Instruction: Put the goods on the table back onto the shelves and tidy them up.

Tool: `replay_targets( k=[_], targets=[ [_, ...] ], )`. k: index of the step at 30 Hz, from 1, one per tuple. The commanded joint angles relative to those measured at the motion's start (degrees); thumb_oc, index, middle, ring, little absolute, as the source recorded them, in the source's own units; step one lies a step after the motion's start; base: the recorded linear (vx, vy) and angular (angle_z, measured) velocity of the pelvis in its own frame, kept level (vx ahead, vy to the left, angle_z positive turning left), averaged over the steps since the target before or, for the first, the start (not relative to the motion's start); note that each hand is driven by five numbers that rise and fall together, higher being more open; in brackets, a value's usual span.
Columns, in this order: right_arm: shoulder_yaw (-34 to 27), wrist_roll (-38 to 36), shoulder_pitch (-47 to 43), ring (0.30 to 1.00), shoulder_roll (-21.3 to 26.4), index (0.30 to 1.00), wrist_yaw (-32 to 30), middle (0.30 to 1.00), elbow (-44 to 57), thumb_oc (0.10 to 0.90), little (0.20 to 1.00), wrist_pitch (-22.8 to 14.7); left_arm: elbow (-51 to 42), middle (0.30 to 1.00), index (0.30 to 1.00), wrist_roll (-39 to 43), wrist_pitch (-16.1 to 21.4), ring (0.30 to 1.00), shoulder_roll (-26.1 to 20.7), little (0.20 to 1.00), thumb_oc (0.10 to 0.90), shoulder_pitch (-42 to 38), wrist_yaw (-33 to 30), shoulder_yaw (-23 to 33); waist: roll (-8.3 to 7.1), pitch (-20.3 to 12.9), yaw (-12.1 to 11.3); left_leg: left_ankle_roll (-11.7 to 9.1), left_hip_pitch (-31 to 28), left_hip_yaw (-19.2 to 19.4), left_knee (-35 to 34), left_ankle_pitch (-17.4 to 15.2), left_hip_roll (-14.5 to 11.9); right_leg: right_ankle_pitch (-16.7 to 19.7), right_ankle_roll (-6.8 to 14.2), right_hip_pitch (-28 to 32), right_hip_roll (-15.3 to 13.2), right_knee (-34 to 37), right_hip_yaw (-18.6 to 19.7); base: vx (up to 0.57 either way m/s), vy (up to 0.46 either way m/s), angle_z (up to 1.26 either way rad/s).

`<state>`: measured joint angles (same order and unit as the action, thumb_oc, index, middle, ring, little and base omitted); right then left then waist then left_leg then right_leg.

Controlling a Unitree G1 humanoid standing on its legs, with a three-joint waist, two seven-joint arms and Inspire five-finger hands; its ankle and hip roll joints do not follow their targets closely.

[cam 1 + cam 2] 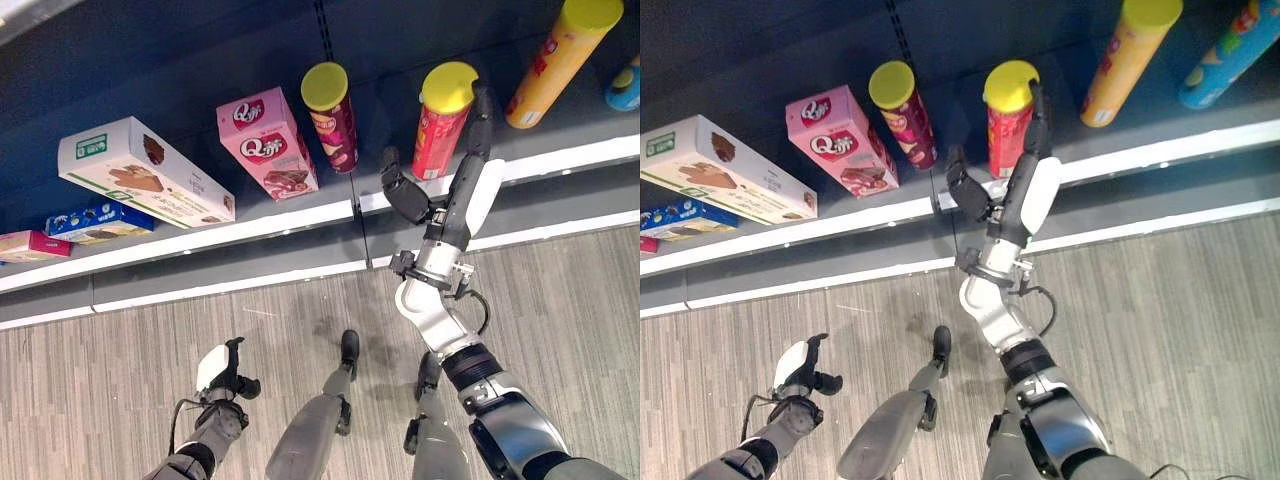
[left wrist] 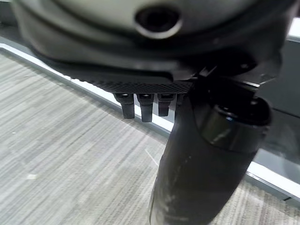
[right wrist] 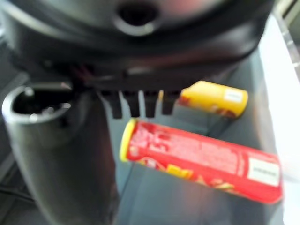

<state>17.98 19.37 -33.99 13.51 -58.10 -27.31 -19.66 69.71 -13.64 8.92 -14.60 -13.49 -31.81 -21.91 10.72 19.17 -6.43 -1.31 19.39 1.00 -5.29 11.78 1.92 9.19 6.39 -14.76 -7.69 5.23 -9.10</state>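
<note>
Left eye view: the shelf (image 1: pixel 300 222) runs across the top with a row of goods standing on it. There's a white box (image 1: pixel 140 172), a pink box (image 1: pixel 268 143), a dark red can (image 1: pixel 332 115) with a yellow lid, a red can (image 1: pixel 440 120), also yellow-lidded, and a tall orange can (image 1: pixel 555 62). Further left sit a blue box (image 1: pixel 95 222) and a small pink pack (image 1: pixel 30 245). The right hand (image 1: pixel 440 195) is up at the shelf with fingers stretched out straight alongside the red can and the thumb spread off to the side, so it's wide open, not gripping anything. The left hand (image 1: pixel 228 372) hangs low over the wood-look floor (image 1: pixel 150 330), fingers spread open, nothing in it.

Right eye view: same scene, plus a blue can (image 1: pixel 1230 55) at the far right of the shelf.

Left wrist view: just open fingers (image 2: pixel 143 105) above the floor.

Right wrist view: the red can and the orange one beyond the fingertips, clear of them.
</note>
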Motion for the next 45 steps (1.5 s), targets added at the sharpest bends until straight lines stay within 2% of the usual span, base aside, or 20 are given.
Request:
replay_targets(
  k=[1, 2, 3, 4, 6, 13, 16, 19, 20, 21, 22, 23, 27, 28, 30, 33, 36, 38, 43, 45],
  targets=[
    [-0.15, 0.48, 6.29, 0.900, 0.85, 0.900, 0.81, 0.900, 7.64, 0.800, 0.900, -7.28, 6.75, 0.900, 0.900, 0.10, -1.34, 0.900, -0.32, 0.900, 0.800, 2.87, -1.88, 1.44, -3.61, -7.90, 1.63, -1.25, -4.99, 2.97, 2.03, -7.67, -3.76, -6.46, 0.32, 3.58, -1.78, -3.05, -0.49, 0.05, -0.021, 0.05],
    [-0.13, 0.48, 6.45, 0.900, 0.88, 0.900, 0.85, 0.900, 7.76, 0.800, 0.900, -7.25, 6.75, 0.900, 0.900, 0.10, -1.33, 0.900, -0.29, 0.900, 0.800, 2.97, -1.89, 1.43, -3.58, -7.87, 1.67, -1.26, -5.17, 2.96, 1.94, -7.66, -3.76, -6.48, 0.32, 3.74, -1.77, -3.02, -0.51, 0.08, -0.022, 0.03],
    [-0.05, 0.07, 10.56, 0.900, 1.14, 0.900, 1.82, 0.900, 8.91, 0.800, 0.900, -7.58, 6.96, 0.900, 0.900, 0.52, -1.52, 0.900, 0.01, 0.900, 0.800, 3.40, -1.94, 2.77, -4.46, -8.88, 2.79, -1.37, -6.87, 3.27, 1.75, -7.79, -4.13, -6.81, 0.36, 5.02, -1.38, -3.12, -0.53, 0.04, -0.011, -0.08],
    [-0.04, 0.04, 10.72, 0.900, 1.16, 0.900, 1.89, 0.900, 9.06, 0.800, 0.900, -7.52, 6.93, 0.900, 0.900, 0.52, -1.53, 0.900, 0.01, 0.900, 0.800, 3.51, -1.94, 2.76, -4.45, -8.81, 2.82, -1.38, -7.10, 3.28, 1.65, -7.78, -4.13, -6.82, 0.36, 5.23, -1.38, -3.06, -0.54, 0.06, -0.015, -0.03],
    [0.75, 0.12, 16.77, 0.900, 2.35, 0.900, 3.95, 0.900, 9.81, 0.800, 0.900, -7.60, 7.40, 0.900, 0.900, -0.01, -1.84, 0.900, 0.33, 0.900, 0.800, 4.09, -2.15, 4.24, -5.60, -10.73, 4.27, -1.66, -9.78, 3.81, 0.89, -8.04, -4.76, -7.19, 0.39, 7.24, -0.93, -2.70, -0.74, 0.08, -0.015, -0.02],
    [-0.44, -0.31, 22.40, 0.900, 3.62, 0.900, 4.85, 0.900, 8.47, 0.800, 0.900, -6.83, 7.52, 0.900, 0.900, -1.63, -1.89, 0.900, 1.88, 0.900, 0.800, 6.57, -2.23, 4.11, -6.81, -14.10, 5.97, -2.12, -13.94, 4.82, 0.29, -8.87, -5.54, -7.77, 0.48, 10.96, -0.20, -1.76, -0.68, 0.07, -0.020, -0.13],
    [2.32, -0.06, 23.73, 0.900, 4.96, 0.900, 8.43, 0.900, 6.07, 0.800, 0.900, -5.34, 7.92, 0.900, 0.900, -1.43, -1.60, 0.900, 2.15, 0.900, 0.800, 7.57, -1.66, 4.93, -7.33, -15.31, 6.17, -2.44, -14.76, 5.07, 0.29, -8.88, -5.80, -8.12, 0.42, 12.00, 0.07, -1.81, -0.74, 0.01, -0.015, -0.13],
    [7.30, 0.61, 25.60, 0.900, 6.75, 0.900, 15.94, 0.900, 2.47, 0.800, 0.900, -4.25, 8.74, 0.900, 0.900, -2.45, -1.81, 0.900, 2.09, 0.900, 0.800, 8.05, -0.99, 5.54, -8.10, -16.34, 6.26, -2.78, -15.11, 5.03, 0.29, -9.08, -5.95, -8.22, 0.33, 12.78, 0.40, -1.72, -1.13, 0.03, -0.018, 0.00],
    [10.89, 0.81, 25.78, 0.900, 8.55, 0.900, 20.25, 0.900, 0.80, 0.800, 0.900, -3.65, 9.21, 0.900, 0.900, -2.64, -1.56, 0.900, 2.30, 0.900, 0.800, 8.18, -0.50, 5.55, -8.74, -16.71, 6.25, -2.96, -15.21, 5.09, 0.29, -9.24, -6.04, -8.18, 0.32, 12.98, 0.54, -1.61, -1.20, 0.03, -0.011, 0.09],
    [13.03, 1.11, 25.38, 0.900, 9.32, 0.900, 22.01, 0.900, 0.75, 0.800, 0.900, -3.98, 9.50, 0.900, 0.900, -2.91, -1.61, 0.900, 2.42, 0.900, 0.800, 8.38, -0.15, 5.31, -9.00, -16.89, 6.25, -3.05, -15.29, 5.03, 0.29, -9.30, -6.10, -8.13, 0.31, 13.11, 0.64, -1.49, -1.35, 0.02, -0.012, 0.07],
    [14.31, 0.21, 24.92, 0.900, 9.98, 0.900, 23.60, 0.900, 1.13, 0.800, 0.900, -4.23, 9.61, 0.900, 0.900, -2.87, -1.69, 0.900, 2.63, 0.900, 0.800, 8.51, 0.14, 5.12, -9.27, -16.94, 6.33, -3.10, -15.38, 5.01, 0.29, -9.35, -6.16, -8.03, 0.35, 13.29, 0.67, -1.35, -1.36, 0.01, -0.012, 0.11],
    [16.56, -2.83, 24.31, 0.900, 10.63, 0.900, 28.51, 0.900, 1.52, 0.800, 0.900, -4.30, 9.47, 0.900, 0.900, -2.68, -1.77, 0.900, 2.91, 0.900, 0.800, 8.96, 1.01, 4.71, -9.78, -17.02, 6.27, -3.11, -15.50, 4.98, 0.29, -9.42, -6.19, -7.90, 0.37, 13.43, 0.77, -1.19, -1.12, 0.00, -0.015, 0.10],
    [22.76, -1.78, 21.32, 0.900, 13.61, 0.900, 34.61, 0.900, 2.17, 0.800, 0.900, -2.82, 9.35, 0.900, 0.900, -2.41, -1.44, 0.900, 3.05, 0.900, 0.800, 9.84, 2.84, 4.59, -10.63, -17.33, 5.91, -3.20, -15.79, 5.06, 0.29, -9.68, -6.25, -7.92, 0.39, 13.79, 0.97, -1.06, -0.95, 0.00, -0.004, 0.02],
    [26.93, -2.81, 18.27, 0.900, 17.29, 0.900, 41.35, 0.900, 5.34, 0.800, 0.900, -2.87, 8.88, 0.900, 0.900, -2.61, -1.51, 0.900, 2.47, 0.900, 0.800, 10.37, 4.49, 4.34, -11.30, -17.58, 5.51, -3.26, -15.90, 4.97, 0.29, -9.78, -6.28, -8.00, 0.37, 13.97, 1.09, -1.04, -0.87, 0.00, 0.000, 0.00],
    [27.78, -5.38, 17.37, 0.900, 19.14, 0.900, 44.22, 0.900, 7.77, 0.800, 0.900, -2.99, 8.53, 0.900, 0.900, -2.59, -1.48, 0.900, 2.30, 0.900, 0.800, 10.49, 5.66, 4.33, -11.36, -17.62, 5.48, -3.28, -15.98, 4.94, 0.29, -9.80, -6.29, -8.00, 0.39, 14.10, 1.13, -1.03, -0.80, 0.00, 0.000, 0.00],
    [28.84, -10.39, 16.48, 0.900, 17.62, 0.900, 48.52, 0.900, 5.70, 0.800, 0.900, -1.68, 8.36, 0.900, 0.900, -2.37, -1.25, 0.900, 2.32, 0.900, 0.800, 10.55, 8.09, 3.60, -11.33, -17.92, 5.20, -3.25, -16.11, 4.86, 0.29, -9.79, -6.24, -8.06, 0.39, 14.31, 1.09, -1.29, -0.96, 0.00, 0.000, 0.00],
    [29.85, -10.50, 15.41, 0.900, 16.78, 0.900, 50.23, 0.900, 3.94, 0.800, 0.900, -1.00, 8.19, 0.900, 0.900, -2.34, -1.09, 0.900, 2.15, 0.900, 0.800, 10.69, 8.82, 3.41, -11.36, -18.05, 5.06, -3.27, -16.12, 4.78, 0.29, -9.83, -6.18, -8.06, 0.39, 14.36, 1.07, -1.39, -1.02, 0.00, 0.000, 0.00],
    [31.39, -9.03, 12.36, 0.900, 14.61, 0.900, 50.69, 0.900, -0.45, 0.800, 0.900, 0.78, 7.79, 0.900, 0.900, -2.23, -0.90, 0.900, 1.87, 0.900, 0.800, 10.70, 9.91, 2.54, -11.40, -18.31, 4.47, -3.22, -16.18, 4.48, 0.29, -9.86, -6.10, -7.94, 0.35, 14.49, 1.01, -1.33, -1.19, 0.00, 0.000, 0.00],
    [31.59, -7.37, 9.10, 0.900, 12.01, 0.900, 49.94, 0.900, -4.88, 0.800, 0.900, 2.17, 7.37, 0.900, 0.900, -1.92, -1.00, 0.900, 1.47, 0.900, 0.800, 10.57, 10.23, 2.06, -11.33, -18.20, 4.05, -3.18, -15.96, 4.18, 0.29, -9.78, -6.07, -7.81, 0.24, 14.34, 0.97, -1.22, -1.35, 0.00, 0.000, 0.01],
    [33.04, -4.35, 6.37, 0.900, 10.71, 0.900, 49.56, 0.900, -7.81, 0.800, 0.900, 3.20, 7.23, 0.900, 0.900, -1.98, -1.02, 0.900, 1.03, 0.900, 0.800, 10.13, 10.67, 1.46, -11.30, -18.10, 3.57, -3.13, -15.77, 3.85, 0.29, -9.82, -5.95, -7.77, 0.22, 14.38, 0.98, -1.13, -1.41, 0.00, 0.000, 0.00]
  ],
)
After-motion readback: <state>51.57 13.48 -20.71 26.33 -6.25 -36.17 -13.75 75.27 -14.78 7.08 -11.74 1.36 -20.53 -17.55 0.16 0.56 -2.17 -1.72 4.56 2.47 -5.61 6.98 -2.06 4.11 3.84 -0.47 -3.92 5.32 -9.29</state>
